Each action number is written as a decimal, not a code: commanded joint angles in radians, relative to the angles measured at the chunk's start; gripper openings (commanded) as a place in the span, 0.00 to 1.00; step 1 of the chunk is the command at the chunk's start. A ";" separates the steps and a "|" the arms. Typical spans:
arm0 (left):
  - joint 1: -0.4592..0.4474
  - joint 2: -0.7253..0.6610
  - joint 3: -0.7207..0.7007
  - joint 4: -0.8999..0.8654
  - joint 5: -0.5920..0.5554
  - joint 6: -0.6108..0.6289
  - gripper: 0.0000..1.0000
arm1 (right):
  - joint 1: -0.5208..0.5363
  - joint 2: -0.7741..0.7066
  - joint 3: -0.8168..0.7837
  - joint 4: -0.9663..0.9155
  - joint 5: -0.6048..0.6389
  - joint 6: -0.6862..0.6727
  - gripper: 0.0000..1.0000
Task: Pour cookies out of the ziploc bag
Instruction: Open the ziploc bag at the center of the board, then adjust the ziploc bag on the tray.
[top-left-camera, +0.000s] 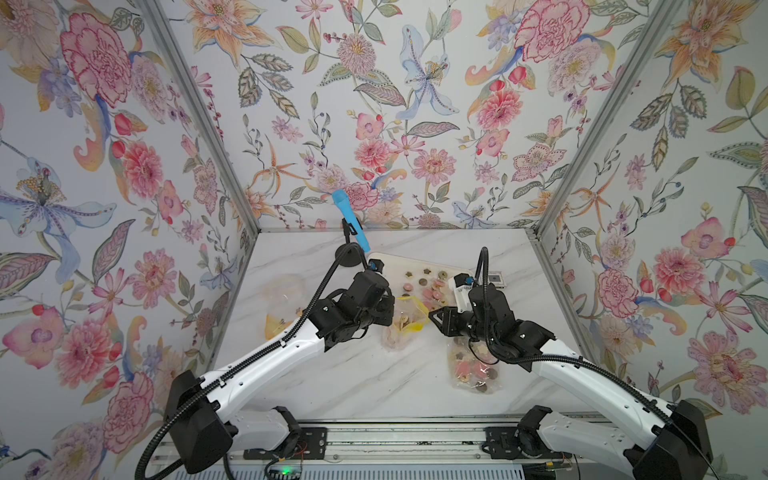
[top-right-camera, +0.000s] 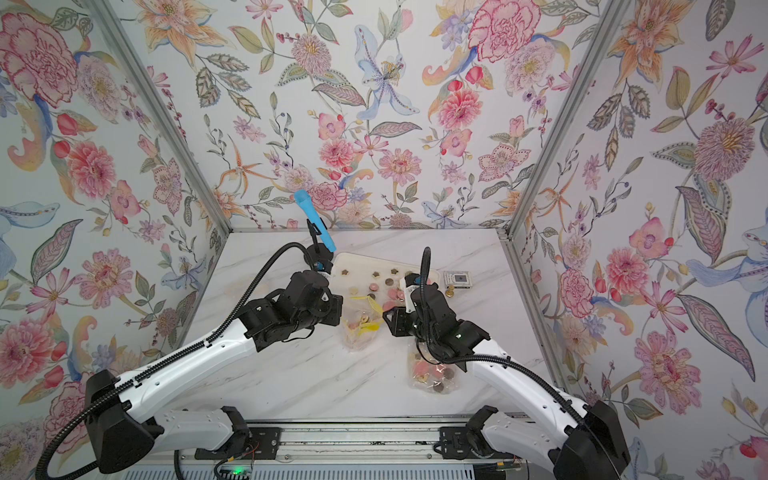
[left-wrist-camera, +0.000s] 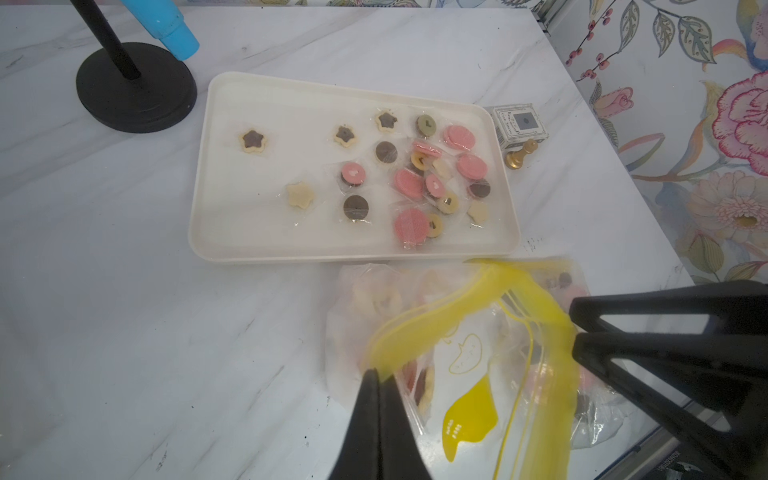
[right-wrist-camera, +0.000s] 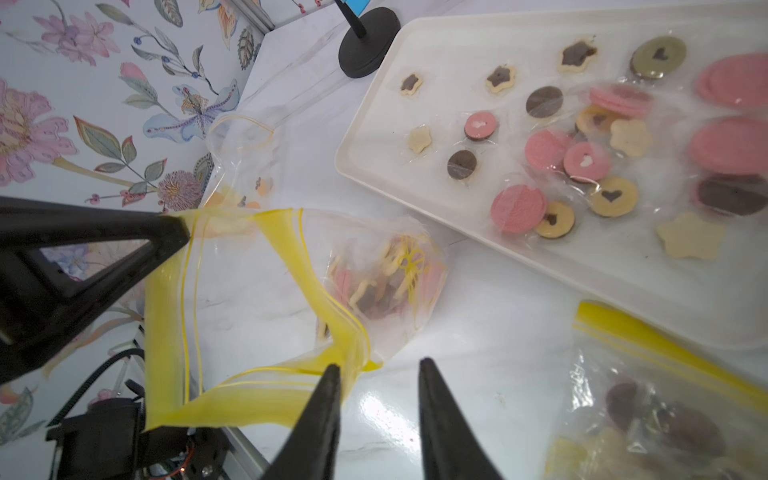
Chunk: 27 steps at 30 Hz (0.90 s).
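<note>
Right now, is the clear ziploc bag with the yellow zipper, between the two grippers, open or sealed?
Open. The clear ziploc bag has its yellow zipper strips gaping apart; the left gripper pinches one.

On the table (top-left-camera: 332, 374), the tray (left-wrist-camera: 257, 216) sits toward the far edge, with cookies (left-wrist-camera: 419, 183) on it, mostly at its right end. The stand (left-wrist-camera: 135, 89) is left of it and a small box (left-wrist-camera: 521, 124) just beside its right end. The ziploc bag (left-wrist-camera: 469, 361) lies before the tray, and a 2nd bag (top-left-camera: 473, 370) nearer the right edge.

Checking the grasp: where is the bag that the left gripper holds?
Mid-table in both top views, the bag lies between the left gripper and right gripper, just robot-side of the tray; the left one pinches its yellow rim.
</note>
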 joint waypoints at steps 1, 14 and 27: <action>0.021 -0.020 -0.030 0.055 0.052 0.016 0.00 | 0.002 -0.040 0.004 0.010 -0.029 -0.117 0.56; 0.079 -0.025 -0.073 0.120 0.145 -0.012 0.00 | 0.188 -0.049 0.057 0.094 -0.059 -0.404 0.77; 0.096 -0.036 -0.095 0.153 0.207 -0.045 0.00 | 0.317 0.142 0.033 0.360 0.009 -0.504 0.72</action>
